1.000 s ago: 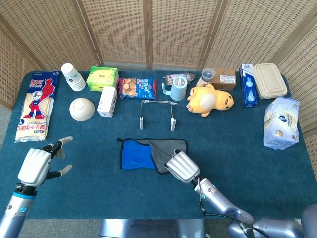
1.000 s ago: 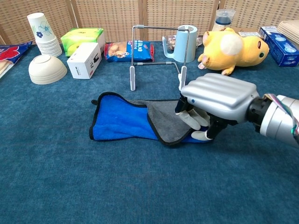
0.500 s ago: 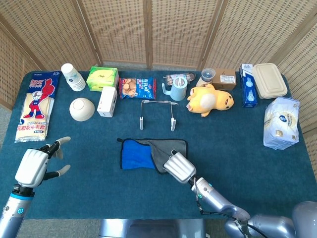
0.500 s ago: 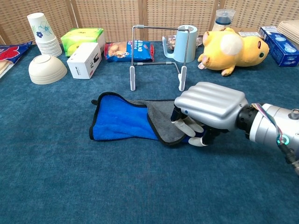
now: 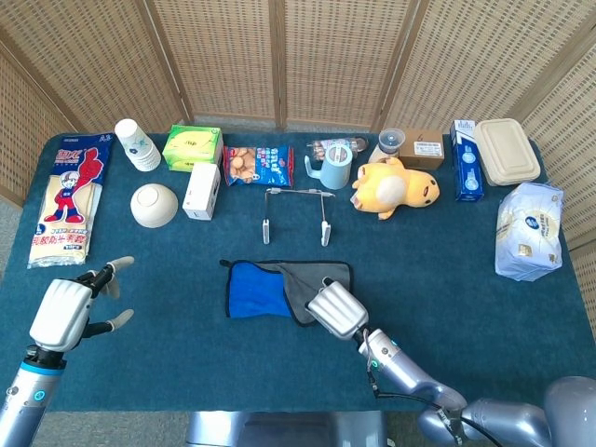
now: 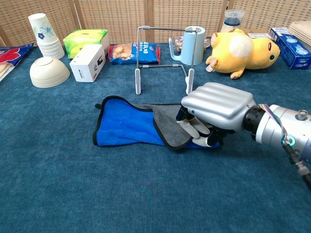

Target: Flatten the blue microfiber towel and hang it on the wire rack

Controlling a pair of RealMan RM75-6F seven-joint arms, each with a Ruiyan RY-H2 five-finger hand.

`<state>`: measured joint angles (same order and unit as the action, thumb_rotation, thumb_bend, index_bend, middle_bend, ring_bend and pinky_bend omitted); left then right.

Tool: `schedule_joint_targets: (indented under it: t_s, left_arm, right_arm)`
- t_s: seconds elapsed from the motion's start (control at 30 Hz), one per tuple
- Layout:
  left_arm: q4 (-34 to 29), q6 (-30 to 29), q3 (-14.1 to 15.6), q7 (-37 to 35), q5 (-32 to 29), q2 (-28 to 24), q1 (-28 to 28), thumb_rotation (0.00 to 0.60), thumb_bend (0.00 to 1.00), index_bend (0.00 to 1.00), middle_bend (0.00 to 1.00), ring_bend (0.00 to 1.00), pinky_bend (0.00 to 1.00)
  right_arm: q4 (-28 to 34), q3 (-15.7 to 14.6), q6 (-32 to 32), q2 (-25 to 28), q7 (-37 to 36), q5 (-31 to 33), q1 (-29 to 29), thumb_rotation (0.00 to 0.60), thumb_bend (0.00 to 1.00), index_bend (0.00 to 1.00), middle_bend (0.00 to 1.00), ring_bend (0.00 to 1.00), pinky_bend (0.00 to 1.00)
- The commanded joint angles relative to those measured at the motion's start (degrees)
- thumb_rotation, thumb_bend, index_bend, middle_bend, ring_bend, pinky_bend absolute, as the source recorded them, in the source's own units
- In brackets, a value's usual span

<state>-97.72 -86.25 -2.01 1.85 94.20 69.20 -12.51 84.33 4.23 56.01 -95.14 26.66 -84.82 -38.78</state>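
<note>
1. Chest view showed the right hand [image 6: 216, 108] lying knuckles-up over the right end of the blue microfiber towel [image 6: 126, 127], its fingers [image 6: 197, 130] curled down onto the cloth where a grey flap was folded over the blue; whether they actually pinched the fabric could not be told.
2. The towel lay partly folded on the table [image 6: 58, 184], just in front of the wire rack [image 6: 165, 53] and not touching it.
3. The rack stood upright on its white feet, bare of any cloth.
4. Head view showed the left hand [image 5: 67, 312] near the left front corner of the table, well apart from the towel, fingers spread and holding nothing.
5. Behind the rack stood a light blue mug [image 6: 193, 44] and a snack packet [image 6: 134, 53]; a yellow plush toy [image 6: 240, 47] lay to the right of them.
6. To the left sat a white box [image 6: 88, 62], a green tissue box [image 6: 86, 38], an upturned bowl [image 6: 49, 72] and a stack of paper cups [image 6: 44, 30].
</note>
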Motion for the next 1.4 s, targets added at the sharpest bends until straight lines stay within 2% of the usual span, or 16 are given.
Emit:
schedule_joint_targets:
  t_s: [0.03, 0.53, 0.63, 0.9, 1.1, 1.27, 1.4]
  left_arm:
    - [0.0, 0.1, 0.0, 0.0, 0.0, 0.0, 0.0, 0.6, 0.24, 0.23, 0.64, 0.6, 1.0]
    - [0.1, 0.1, -0.1, 0.1, 0.3, 0.1, 0.0, 0.6, 0.24, 0.23, 0.64, 0.6, 1.0]
    - [0.1, 0.0, -0.1, 0.0, 0.3, 0.1, 0.0, 0.6, 0.24, 0.23, 0.64, 0.6, 1.0]
    - [0.4, 0.1, -0.2, -0.4, 0.1, 0.1, 0.0, 0.6, 0.24, 0.23, 0.64, 0.59, 1.0]
    - [0.8, 0.3, -0.4, -0.7, 0.0, 0.3, -0.2, 0.6, 0.24, 0.23, 0.64, 0.59, 1.0]
    - [0.9, 0.5, -0.6, -0.9, 0.0, 0.4, -0.4, 0.6, 0.24, 0.23, 0.64, 0.59, 1.0]
    - [1.0, 0.6, -0.5, -1.0, 0.1, 0.5, -0.5, 0.6, 0.24, 0.23, 0.64, 0.59, 1.0]
  right_arm:
    - [0.0, 0.0, 0.0, 0.1, 0.0, 0.1, 0.0, 0.6, 0.35, 0.68, 0.79, 0.7, 0.43]
    - [1.9, -0.6, 0.4, 1.2, 0.1, 0.8, 0.0, 0.6, 0.35, 0.6, 0.76, 0.69, 0.43]
    - [1.5, -0.7, 0.5, 0.9, 0.4, 0.8, 0.0, 0.6, 0.35, 0.55, 0.76, 0.69, 0.43]
    - [1.8, -0.5, 0.4, 0.8, 1.3, 1.1, -0.3, 0.6, 0.35, 0.33, 0.75, 0.68, 0.43]
    - [3.1, -0.9, -0.6, 1.7, 2.8, 2.2, -0.5, 0.6, 0.35, 0.27, 0.75, 0.68, 0.43]
    - [4.2, -0.8, -0.5, 2.0, 3.7, 2.9, -0.5, 0.6, 0.35, 0.26, 0.77, 0.68, 0.41]
    - [4.9, -0.6, -0.2, 2.3, 4.7, 3.0, -0.6, 0.6, 0.35, 0.23, 0.73, 0.65, 0.4]
